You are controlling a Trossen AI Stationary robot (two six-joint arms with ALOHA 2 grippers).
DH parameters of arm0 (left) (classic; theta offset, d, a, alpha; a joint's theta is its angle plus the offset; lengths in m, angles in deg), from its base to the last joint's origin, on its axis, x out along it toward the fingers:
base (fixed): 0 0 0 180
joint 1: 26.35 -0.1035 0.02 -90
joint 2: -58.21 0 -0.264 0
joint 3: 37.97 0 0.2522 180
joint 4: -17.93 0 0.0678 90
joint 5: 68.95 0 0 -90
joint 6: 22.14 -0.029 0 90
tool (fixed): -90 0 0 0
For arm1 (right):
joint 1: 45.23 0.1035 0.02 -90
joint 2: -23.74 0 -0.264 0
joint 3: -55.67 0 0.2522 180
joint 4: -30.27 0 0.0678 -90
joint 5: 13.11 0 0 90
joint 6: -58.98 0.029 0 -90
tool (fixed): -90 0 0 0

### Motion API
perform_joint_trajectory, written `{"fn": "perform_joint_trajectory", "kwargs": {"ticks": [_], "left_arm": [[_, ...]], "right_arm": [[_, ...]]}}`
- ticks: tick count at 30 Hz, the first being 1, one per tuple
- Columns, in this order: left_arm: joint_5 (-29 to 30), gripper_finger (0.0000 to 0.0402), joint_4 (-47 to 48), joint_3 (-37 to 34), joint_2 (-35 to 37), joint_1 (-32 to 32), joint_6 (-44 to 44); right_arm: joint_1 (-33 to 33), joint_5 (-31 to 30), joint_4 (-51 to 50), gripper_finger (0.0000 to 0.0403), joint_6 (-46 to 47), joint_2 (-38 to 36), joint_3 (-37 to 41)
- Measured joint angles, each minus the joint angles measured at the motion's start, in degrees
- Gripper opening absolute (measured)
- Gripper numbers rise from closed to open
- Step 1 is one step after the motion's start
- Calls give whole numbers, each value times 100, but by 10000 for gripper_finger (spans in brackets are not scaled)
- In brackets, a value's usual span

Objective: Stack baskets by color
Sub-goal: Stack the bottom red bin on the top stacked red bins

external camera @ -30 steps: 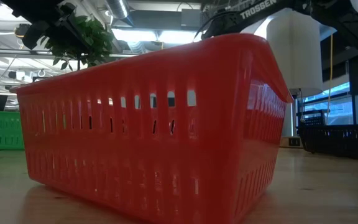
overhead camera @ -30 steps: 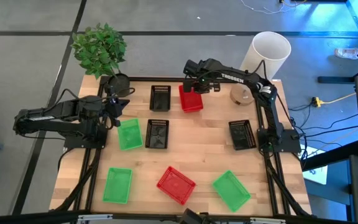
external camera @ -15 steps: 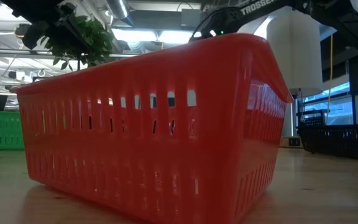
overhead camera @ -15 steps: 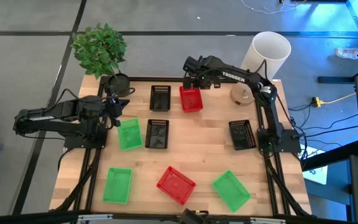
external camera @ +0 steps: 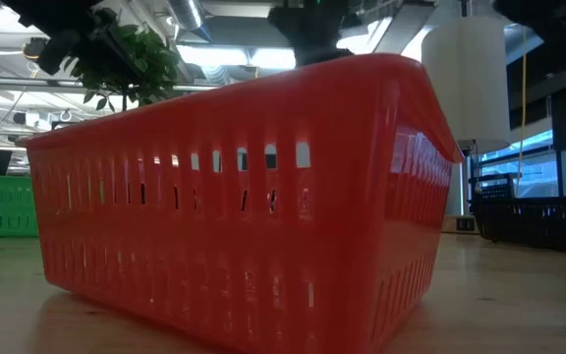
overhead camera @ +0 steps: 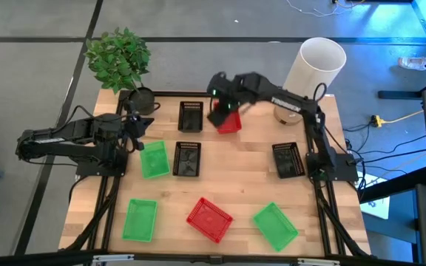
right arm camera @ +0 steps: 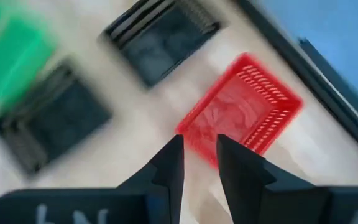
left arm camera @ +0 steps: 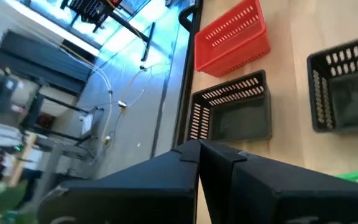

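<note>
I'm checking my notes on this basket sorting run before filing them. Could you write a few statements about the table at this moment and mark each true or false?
1. The right hand hangs above the red basket at the table's far edge, gripping nothing. True.
2. The left hand is open around a green basket. False: it is shut and holds nothing.
3. Three black baskets sit on the table. True: and.
4. A red basket is already stacked in another red one. False: the second red basket lies apart, near the front edge.
</note>
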Motion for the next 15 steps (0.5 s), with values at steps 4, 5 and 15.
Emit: {"fn": "perform_joint_trajectory", "kwargs": {"ticks": [4,5,15], "left_arm": [[-504,0,84,0,35,23,583],[-684,0,111,0,48,60,643],[-1844,0,108,-2,24,979,1797]], "right_arm": [[619,119,-481,94,-708,-237,227],[769,156,-610,94,-840,-255,227],[1756,1405,-768,94,-2086,-373,166]]}}
